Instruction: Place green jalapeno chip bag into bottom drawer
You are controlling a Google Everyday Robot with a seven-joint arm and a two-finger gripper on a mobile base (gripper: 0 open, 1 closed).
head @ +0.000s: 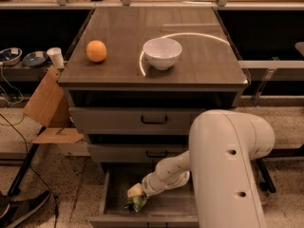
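The bottom drawer [114, 204] is pulled open below the two upper drawers. My gripper [138, 196] reaches down into its left half from my white arm [228, 165]. The green jalapeno chip bag [137, 202] shows as a small crumpled green and pale bundle at the gripper's tip, low over the drawer floor. The gripper covers part of the bag, and I cannot tell if the bag rests on the floor.
On the cabinet top stand an orange [96, 51] at the left and a white bowl [162, 52] in the middle. A cardboard box [47, 108] leans at the cabinet's left side. Cables and a dark shoe lie on the floor at the left.
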